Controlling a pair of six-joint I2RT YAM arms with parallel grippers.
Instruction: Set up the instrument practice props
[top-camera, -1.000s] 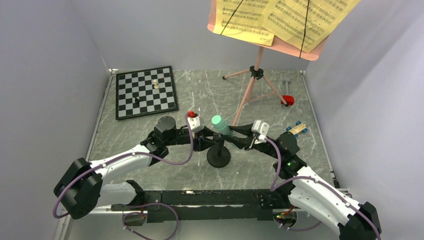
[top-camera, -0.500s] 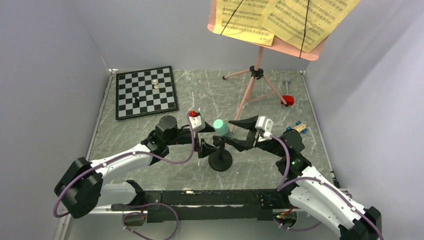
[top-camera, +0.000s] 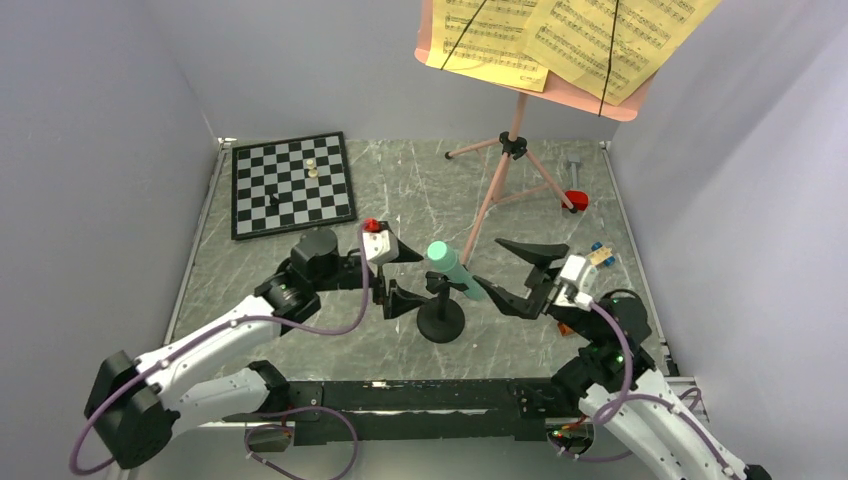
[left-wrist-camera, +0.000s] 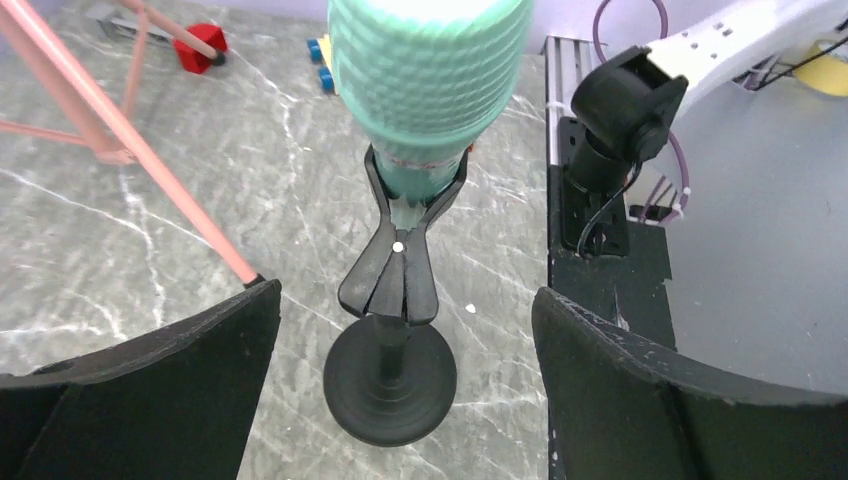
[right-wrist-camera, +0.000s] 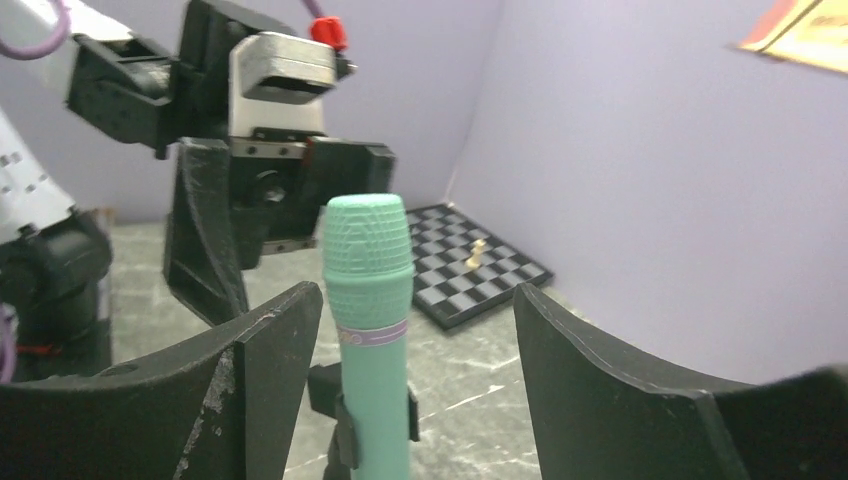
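The mint-green microphone (top-camera: 455, 269) sits tilted in the clip of the small black round-base stand (top-camera: 439, 318) at the table's middle. The left wrist view shows its green head (left-wrist-camera: 430, 70) above the clip and base (left-wrist-camera: 390, 375). My left gripper (top-camera: 400, 274) stands open just left of the stand, apart from it. My right gripper (top-camera: 520, 272) is open to the right of the microphone (right-wrist-camera: 368, 330), not touching it. The pink music stand (top-camera: 510, 150) with yellow sheet-music pages (top-camera: 570, 35) stands at the back.
A black-and-white chessboard (top-camera: 291, 184) with a few pieces lies at the back left. A red toy shovel lies by a tripod leg, and a wooden toy car with blue wheels and an orange block lie near the right edge. Purple walls close in three sides.
Both grippers have opened and drawn back from the microphone and stand, the left to the left and the right to the right. The microphone now rests alone in the clip.
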